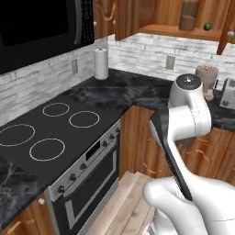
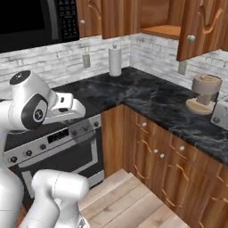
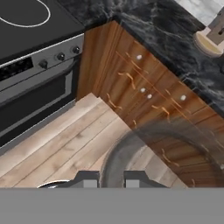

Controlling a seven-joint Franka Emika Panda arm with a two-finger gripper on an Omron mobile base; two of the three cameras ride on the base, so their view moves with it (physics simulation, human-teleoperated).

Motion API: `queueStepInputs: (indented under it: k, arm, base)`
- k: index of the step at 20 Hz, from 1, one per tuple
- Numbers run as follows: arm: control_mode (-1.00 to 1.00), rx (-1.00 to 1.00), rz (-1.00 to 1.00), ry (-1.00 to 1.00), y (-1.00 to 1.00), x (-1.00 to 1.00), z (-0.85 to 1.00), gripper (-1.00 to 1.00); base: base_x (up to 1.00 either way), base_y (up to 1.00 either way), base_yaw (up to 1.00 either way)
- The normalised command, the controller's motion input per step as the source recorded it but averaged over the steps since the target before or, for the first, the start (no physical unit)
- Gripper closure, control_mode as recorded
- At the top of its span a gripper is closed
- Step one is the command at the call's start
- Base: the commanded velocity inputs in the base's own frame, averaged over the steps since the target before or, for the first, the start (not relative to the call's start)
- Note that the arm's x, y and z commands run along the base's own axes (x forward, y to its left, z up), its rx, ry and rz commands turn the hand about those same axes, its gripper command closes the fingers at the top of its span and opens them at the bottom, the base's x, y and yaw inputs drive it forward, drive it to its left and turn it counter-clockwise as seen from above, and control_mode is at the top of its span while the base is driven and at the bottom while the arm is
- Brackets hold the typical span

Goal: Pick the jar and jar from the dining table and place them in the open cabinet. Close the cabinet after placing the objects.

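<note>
In the hand view my gripper point(image 3: 110, 179) points down at the wooden floor, its two dark fingertips point(image 3: 87, 179) close together. A round brownish jar point(image 3: 175, 148) shows blurred and see-through right at the tips, and the jaws are shut on its near wall. Another brown jar point(image 1: 188, 16) stands upright on the shelf of the open wooden cabinet point(image 1: 172, 30), whose door point(image 2: 200, 26) hangs wide to the right. My arm point(image 1: 188, 114) is folded below the cabinet, in front of the corner counter. The dining table is out of view.
A small green ball point(image 1: 207, 26) lies on the cabinet shelf. On the black marble counter point(image 2: 147, 95) stand a paper towel roll point(image 1: 101, 63), a round appliance on a tan base point(image 2: 204, 91) and a toaster point(image 1: 228, 92). The stove point(image 1: 55, 133) and microwave point(image 1: 36, 27) are at left.
</note>
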Motion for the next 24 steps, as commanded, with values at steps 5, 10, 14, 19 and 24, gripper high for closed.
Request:
queueStepInputs:
  k: [5,10,14,19,24]
  arm:
    - [1.00,0.00,0.00,0.00,0.00,0.00,0.00,1.00]
    - [1.00,0.00,0.00,0.00,0.00,0.00,0.00,1.00]
    - [1.00,0.00,0.00,0.00,0.00,0.00,0.00,1.00]
    - [1.00,0.00,0.00,0.00,0.00,0.00,0.00,1.00]
    - [1.00,0.00,0.00,0.00,0.00,0.00,0.00,1.00]
  base:
    - [0.69,0.09,-0.46]
    - [0.79,0.23,-0.44]
    - [0.94,0.33,-0.40]
    - [0.99,0.35,-0.39]
    - [0.90,0.32,-0.41]
